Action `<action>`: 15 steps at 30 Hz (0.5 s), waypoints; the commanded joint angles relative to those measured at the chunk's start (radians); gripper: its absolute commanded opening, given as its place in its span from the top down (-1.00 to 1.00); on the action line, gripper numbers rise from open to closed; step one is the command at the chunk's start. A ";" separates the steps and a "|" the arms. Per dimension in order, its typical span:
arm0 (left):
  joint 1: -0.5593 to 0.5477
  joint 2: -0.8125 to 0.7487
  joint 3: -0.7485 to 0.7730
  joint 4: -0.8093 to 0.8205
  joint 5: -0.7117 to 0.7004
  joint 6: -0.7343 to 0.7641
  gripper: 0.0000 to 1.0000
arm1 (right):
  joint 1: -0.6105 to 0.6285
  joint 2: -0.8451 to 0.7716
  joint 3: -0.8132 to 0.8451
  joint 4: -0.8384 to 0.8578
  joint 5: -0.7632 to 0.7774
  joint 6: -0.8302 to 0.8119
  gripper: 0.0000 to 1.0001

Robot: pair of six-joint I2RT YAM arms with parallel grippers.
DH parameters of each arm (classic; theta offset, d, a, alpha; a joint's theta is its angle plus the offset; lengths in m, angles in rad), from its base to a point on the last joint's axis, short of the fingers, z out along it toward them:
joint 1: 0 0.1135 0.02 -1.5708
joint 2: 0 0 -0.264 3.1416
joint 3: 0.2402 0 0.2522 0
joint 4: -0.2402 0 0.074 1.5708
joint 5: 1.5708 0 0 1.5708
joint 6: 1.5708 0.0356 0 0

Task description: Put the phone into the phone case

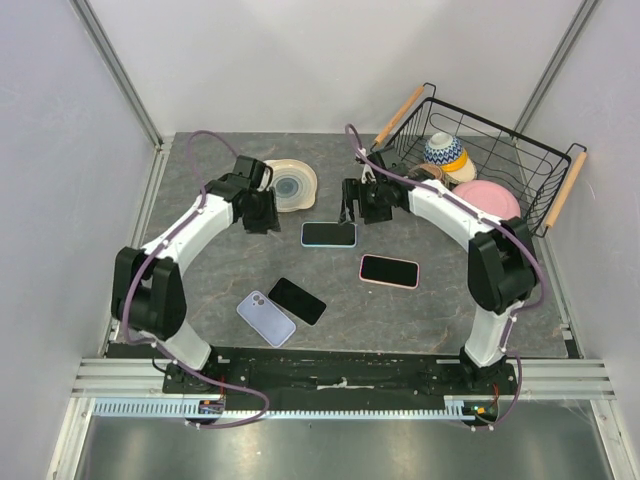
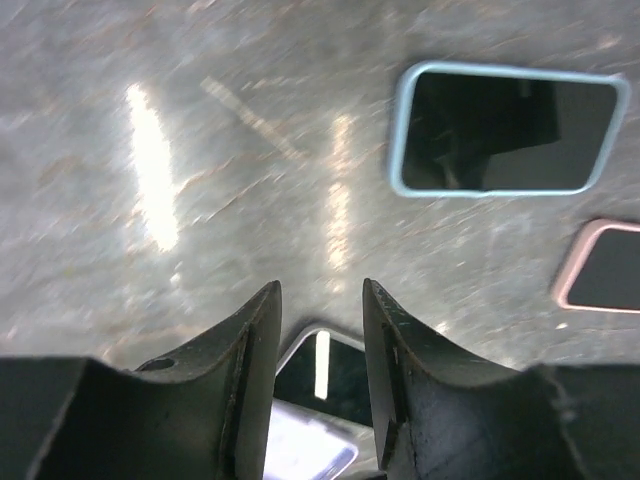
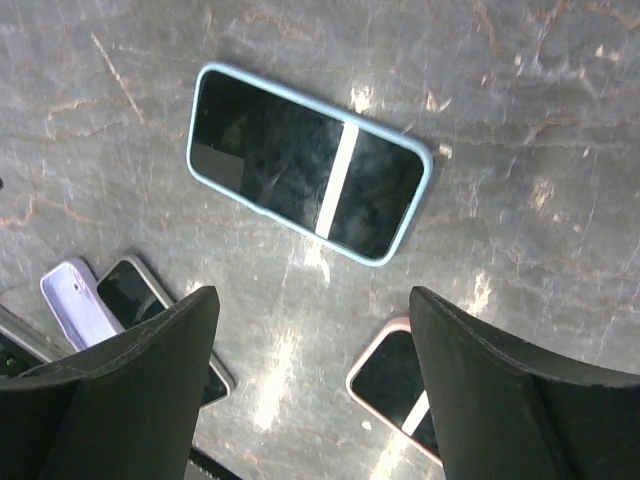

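Observation:
A bare black phone (image 1: 296,301) lies near the front, touching an empty lavender phone case (image 1: 265,318) to its left. A phone in a light blue case (image 1: 328,234) lies mid-table, and a phone in a pink case (image 1: 389,271) lies to its right. My left gripper (image 1: 262,215) hovers left of the blue one, jaws a little apart and empty. In its wrist view the gripper (image 2: 322,290) frames the black phone (image 2: 335,370) and the lavender case (image 2: 305,450). My right gripper (image 1: 350,205) is wide open just behind the blue phone (image 3: 308,163). The right wrist view shows the gripper (image 3: 312,300) empty.
A black wire basket (image 1: 500,135) at the back right holds bowls and a pink plate (image 1: 487,198). A pale round dish (image 1: 292,185) sits at the back beside the left gripper. Grey walls enclose the table on three sides.

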 commanded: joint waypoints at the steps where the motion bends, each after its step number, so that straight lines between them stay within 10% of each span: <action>1: 0.000 -0.080 -0.046 -0.230 -0.213 0.024 0.09 | 0.015 -0.103 -0.088 0.009 0.004 -0.017 -0.69; 15: -0.031 -0.191 -0.225 -0.458 -0.181 -0.038 -0.04 | 0.027 -0.255 -0.355 0.066 -0.047 -0.010 -0.74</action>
